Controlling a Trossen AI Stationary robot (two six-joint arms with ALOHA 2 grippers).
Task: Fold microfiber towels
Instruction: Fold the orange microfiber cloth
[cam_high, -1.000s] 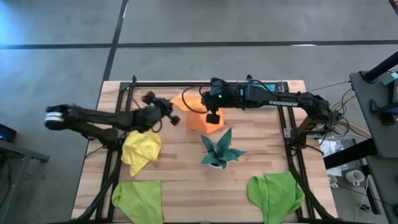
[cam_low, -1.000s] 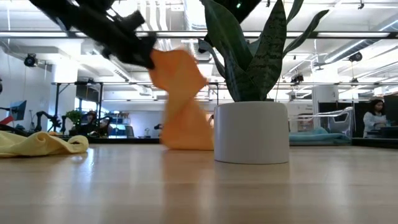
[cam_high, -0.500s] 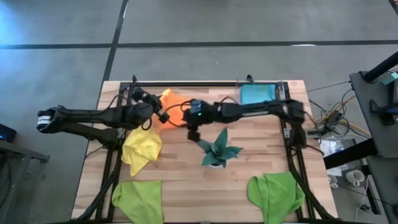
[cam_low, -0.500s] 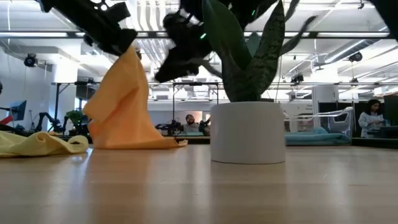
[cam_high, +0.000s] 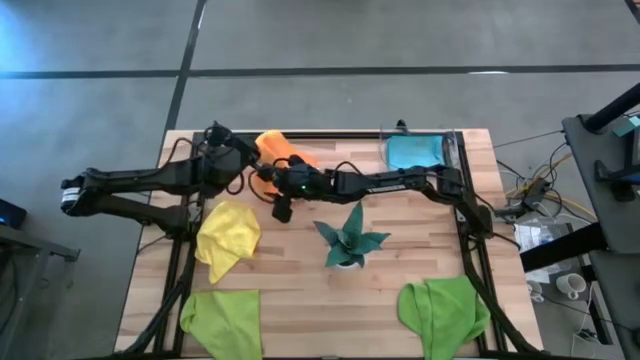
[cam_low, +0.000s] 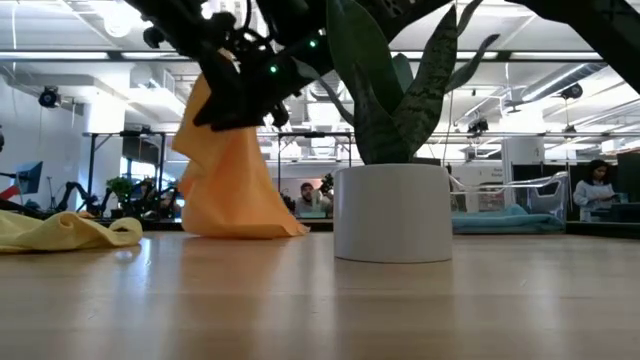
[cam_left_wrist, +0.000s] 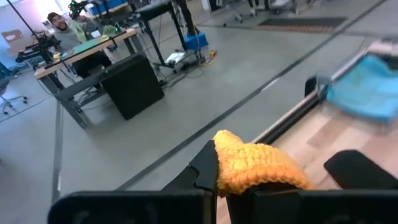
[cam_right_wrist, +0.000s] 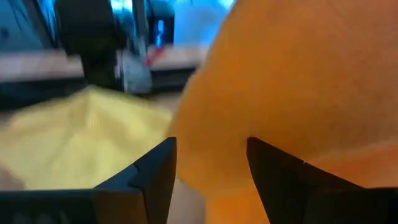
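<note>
Orange towel (cam_low: 232, 170) hanging off L gripper (cam_high: 252, 160), far-left of table.
L pinches its top corner; R gripper (cam_high: 282, 207) beside it w/ fingers apart, empty. Soft, light, floppy — I'd grab a loose lower corner.

far edge, middle-left: towel (cam_high: 278, 150), pinched at its top by left gripper (cam_high: 256, 158), draped down onto table (cam_high: 420, 250)
just right of it: right gripper (cam_high: 283, 203)
far right corner: second towel (cam_high: 412, 152)
centre: potted plant (cam_high: 348, 238)
left of plant: crumpled towel (cam_high: 228, 236)
near left corner: flat towel (cam_high: 222, 320)
near right: bunched towel (cam_high: 445, 312)
</note>
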